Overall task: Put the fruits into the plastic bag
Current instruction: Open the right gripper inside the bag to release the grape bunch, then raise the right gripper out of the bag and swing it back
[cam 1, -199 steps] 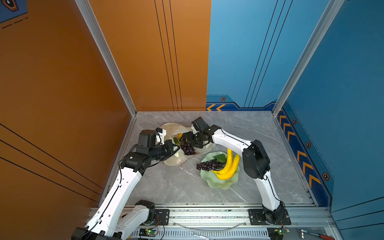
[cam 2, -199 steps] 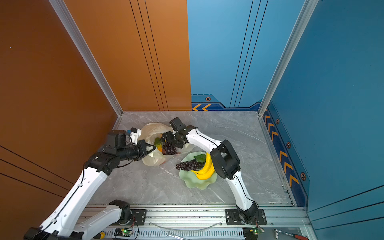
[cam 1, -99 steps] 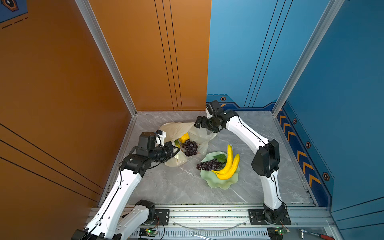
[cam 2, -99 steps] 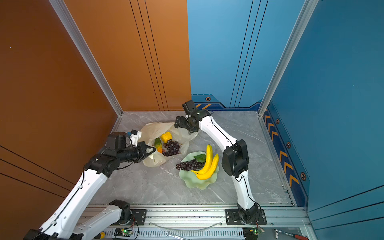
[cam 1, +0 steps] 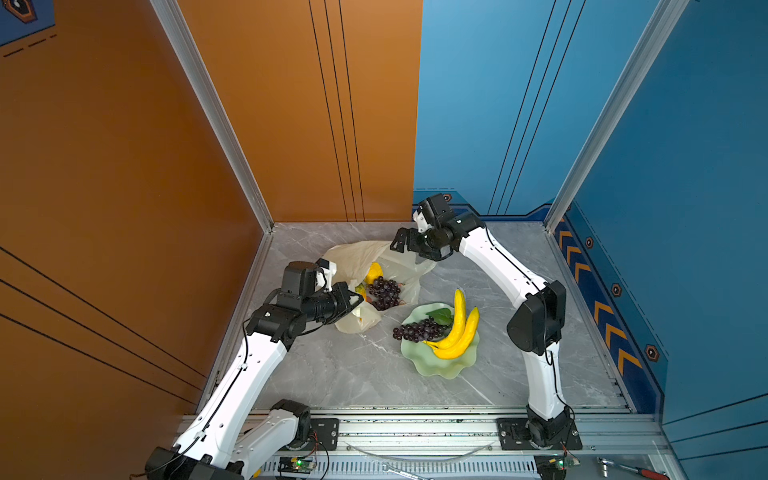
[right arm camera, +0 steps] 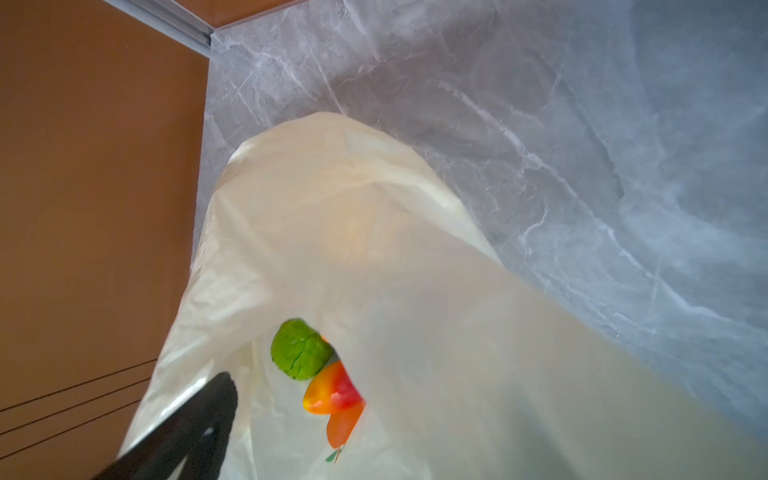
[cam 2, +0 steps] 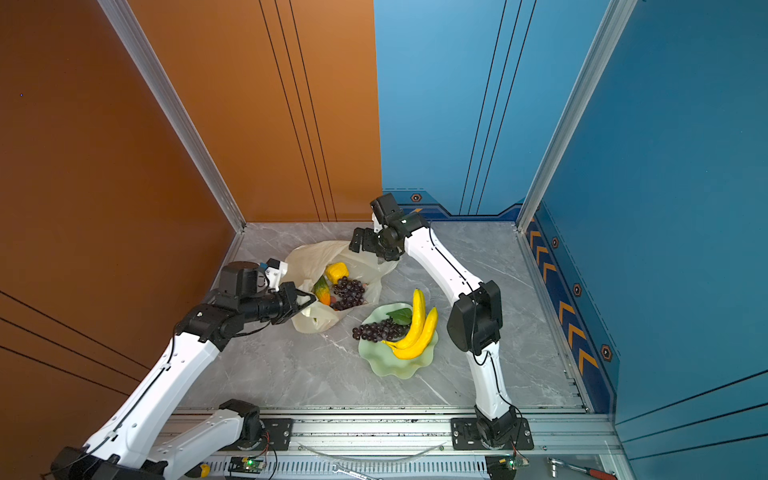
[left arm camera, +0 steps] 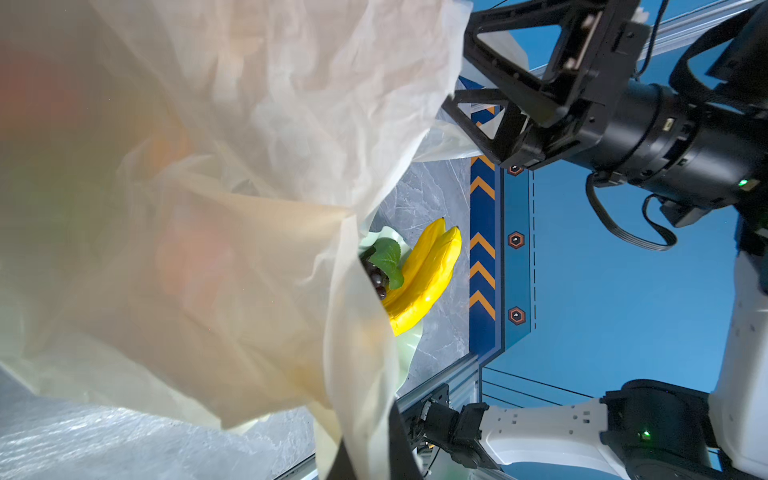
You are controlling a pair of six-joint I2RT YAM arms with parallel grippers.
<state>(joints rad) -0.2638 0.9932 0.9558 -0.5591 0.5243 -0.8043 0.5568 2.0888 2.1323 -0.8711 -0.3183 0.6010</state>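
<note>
Grey marble table, orange wall on one side, blue wall on the other, and the plastic bag lies toward the back corner near the orange wall, its mouth gaping toward the middle. The left claw is pinched tight on the bag's near rim, holding that mouth up. A grape bunch sits right at the opening beside a yellow fruit, and the right wrist view picks out a bumpy green fruit and a mango deeper in. The right claw hangs over the bag's far rim, spread wide and empty. This looks like the gap between loads: bananas and a second grape bunch wait on the green dish, just beside the bag. Next, I reckon, the right claw swings to the dish and drops over one of them, minding the wavy rim. Open table lies in front of the dish and toward the blue wall; the bag side is cramped against the orange one.
</note>
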